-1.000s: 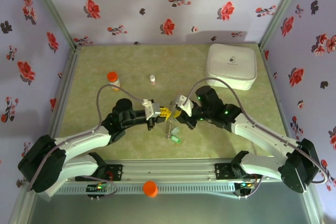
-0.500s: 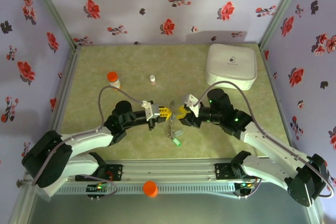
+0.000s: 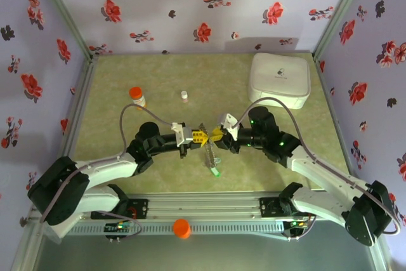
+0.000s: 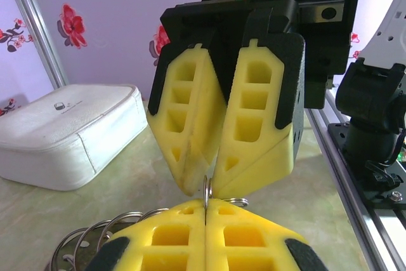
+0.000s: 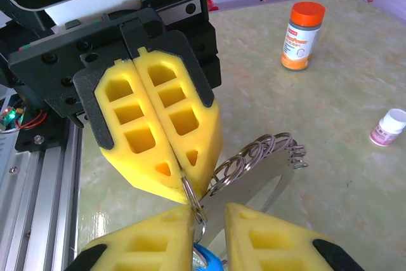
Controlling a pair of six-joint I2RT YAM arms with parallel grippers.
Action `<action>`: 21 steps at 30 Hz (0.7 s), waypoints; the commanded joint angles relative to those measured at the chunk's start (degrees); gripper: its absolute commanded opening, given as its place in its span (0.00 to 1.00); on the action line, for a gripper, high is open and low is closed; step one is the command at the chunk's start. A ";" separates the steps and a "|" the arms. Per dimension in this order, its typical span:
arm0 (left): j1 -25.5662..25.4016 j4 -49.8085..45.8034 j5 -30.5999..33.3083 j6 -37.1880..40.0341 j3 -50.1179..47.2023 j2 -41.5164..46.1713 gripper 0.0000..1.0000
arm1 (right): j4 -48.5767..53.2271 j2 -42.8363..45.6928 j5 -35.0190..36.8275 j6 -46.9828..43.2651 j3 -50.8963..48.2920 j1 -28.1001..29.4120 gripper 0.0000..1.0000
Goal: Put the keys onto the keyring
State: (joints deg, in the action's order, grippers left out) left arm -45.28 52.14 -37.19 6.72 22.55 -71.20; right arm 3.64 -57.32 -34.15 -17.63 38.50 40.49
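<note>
Mid-table, the keyring (image 5: 190, 193) is being pinched in the pressed-together left gripper (image 4: 205, 220) while the right gripper (image 5: 208, 212), jaws narrowly parted, is being held around it. The blue key (image 5: 204, 262) is seemingly being threaded; precise alignment is being called for.

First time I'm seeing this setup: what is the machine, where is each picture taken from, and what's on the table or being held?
A left arm and a right arm are bolted at the near edge of the table, each ending in a yellow two-finger gripper. One picture looks down from above and behind. The other two come from cameras on the wrists. On the table stand an orange-capped bottle, a small white bottle and a white box. The left gripper is shut on the keyring, a thin metal ring. The right gripper has its jaws slightly apart around it. A green key lies at the bunch's near end.
</note>
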 commanded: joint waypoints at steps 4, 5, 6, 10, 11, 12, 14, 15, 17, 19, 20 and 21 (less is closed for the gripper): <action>-0.18 3.87 -2.43 -1.49 1.18 0.14 0.00 | -2.39 -1.30 -2.13 -1.26 0.31 0.03 0.14; -0.21 3.95 -2.53 -1.70 1.26 0.18 0.00 | -2.57 -1.41 -2.46 -1.22 0.35 0.03 0.13; -0.18 3.95 -2.54 -1.78 1.29 0.18 0.00 | -2.71 -1.58 -2.74 -1.26 0.50 0.02 0.12; -0.24 3.75 -2.41 -1.97 1.54 0.09 0.00 | -2.65 -1.74 -3.36 -1.44 0.88 0.01 0.00; -0.16 3.51 -1.93 -1.86 1.54 0.22 0.00 | -1.96 -1.58 -3.07 -1.86 1.22 0.03 0.00; -0.16 2.86 -1.06 -1.80 1.50 0.44 0.01 | -1.15 -1.40 -2.76 -2.32 1.46 0.03 0.00; -0.16 -0.49 0.88 -0.47 1.53 1.58 0.21 | 2.47 -0.89 -1.56 -4.30 2.89 0.09 0.00; -0.18 -3.17 1.24 0.78 1.85 2.19 0.28 | 4.74 -0.69 -0.73 -5.39 3.69 0.12 0.00; -0.16 -11.85 1.33 4.73 3.48 3.96 0.34 | 11.22 -1.12 1.66 -8.93 6.52 0.66 0.00; -0.42 -19.95 1.41 8.50 5.79 4.79 0.34 | 17.59 -2.39 4.24 -12.21 9.61 1.53 0.00; -0.59 -23.40 1.46 10.14 7.10 5.00 0.33 | 20.54 -3.24 5.47 -13.41 11.14 2.06 0.00; -0.73 -25.60 1.41 11.21 8.04 5.02 0.32 | 22.67 -4.00 6.54 -14.33 12.47 2.62 0.00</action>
State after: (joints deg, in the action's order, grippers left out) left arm -45.45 37.67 -36.18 11.60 26.83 -67.59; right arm 17.78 -60.05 -31.46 -26.24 46.26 41.85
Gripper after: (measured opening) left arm 0.328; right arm 0.050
